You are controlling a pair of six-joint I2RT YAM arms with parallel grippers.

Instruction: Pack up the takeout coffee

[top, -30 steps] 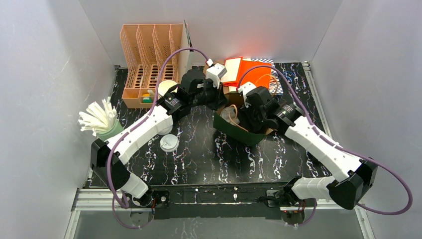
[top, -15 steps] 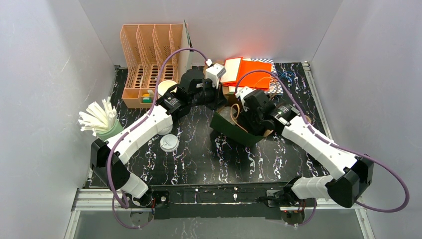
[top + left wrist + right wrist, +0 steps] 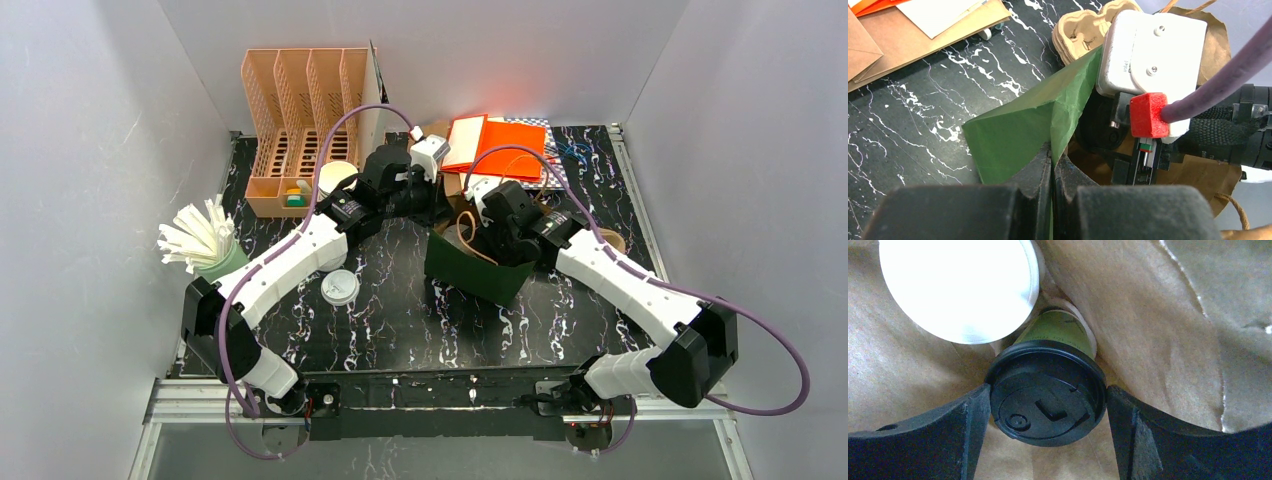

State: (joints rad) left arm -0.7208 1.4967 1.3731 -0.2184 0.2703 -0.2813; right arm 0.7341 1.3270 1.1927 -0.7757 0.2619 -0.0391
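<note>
A green paper bag [image 3: 470, 275] with a brown inside [image 3: 1158, 315] stands mid-table. My left gripper [image 3: 1053, 165] is shut on its top edge [image 3: 1068, 100] and holds the mouth apart. My right gripper [image 3: 1048, 412] reaches down inside the bag. Its fingers [image 3: 968, 430] press both sides of the black lid of a green cup [image 3: 1048, 400], so it is shut on that cup. Beside it in the bag sits the round white lidded top of the takeout coffee [image 3: 958, 285]. In the top view the bag's wall and the right wrist [image 3: 500, 215] hide the green cup and part of the white one.
A peach file rack [image 3: 300, 100] stands at the back left, with white cups [image 3: 335, 178] beside it. White straws [image 3: 200, 240] stand in a holder at the left. A loose white lid [image 3: 339, 288] lies on the table. Orange folders [image 3: 500, 140] and brown envelopes lie behind, a pulp tray [image 3: 1083, 30] to the right of the green bag.
My right arm has moved deeper into the bag. The bag stands more upright. The left gripper has kept its hold on the edge.
</note>
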